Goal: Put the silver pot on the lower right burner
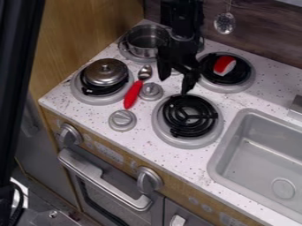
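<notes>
The black gripper hangs from the top edge over the middle of the stove, its two fingers spread apart with nothing between them. To its left and behind, the silver pot stands upright on the upper left burner, its right side partly hidden by the arm. Black coils and a grey rim make up the lower right burner, which holds nothing. The gripper's right fingertip is just above this burner's back edge in the view.
A silver lid rests on the lower left burner. Beside it lies a red-handled spoon, near two grey knobs. On the upper right burner is a red and white piece. The sink is at the right; a ladle hangs behind.
</notes>
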Robot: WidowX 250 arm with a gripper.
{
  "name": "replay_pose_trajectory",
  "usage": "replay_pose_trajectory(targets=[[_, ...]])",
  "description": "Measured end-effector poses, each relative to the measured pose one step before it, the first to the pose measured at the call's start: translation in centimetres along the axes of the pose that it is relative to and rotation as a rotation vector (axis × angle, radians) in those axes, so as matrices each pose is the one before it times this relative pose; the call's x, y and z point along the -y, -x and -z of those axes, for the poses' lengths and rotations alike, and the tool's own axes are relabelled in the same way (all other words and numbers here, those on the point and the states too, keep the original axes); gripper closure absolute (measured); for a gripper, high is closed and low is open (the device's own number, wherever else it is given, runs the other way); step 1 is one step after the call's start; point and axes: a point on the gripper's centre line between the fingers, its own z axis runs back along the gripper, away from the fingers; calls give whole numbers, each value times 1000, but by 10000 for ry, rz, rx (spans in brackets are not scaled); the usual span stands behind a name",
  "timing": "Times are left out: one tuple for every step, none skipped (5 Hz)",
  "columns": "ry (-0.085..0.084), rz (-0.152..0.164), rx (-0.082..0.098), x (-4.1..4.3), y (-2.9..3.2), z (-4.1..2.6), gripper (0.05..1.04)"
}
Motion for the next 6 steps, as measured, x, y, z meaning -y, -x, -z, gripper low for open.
replay_pose_trajectory(targets=[[-233, 65, 1010, -3265, -1337, 147, 83], [-220, -632, 612, -3053, -531, 295, 83], [-137, -506, 782, -1938, -1038, -276, 83], [0, -255, 605, -930, -959, -308, 83], [70, -42, 218, -200, -724, 506, 83], [-112, 0, 270, -455, -976, -175, 83]])
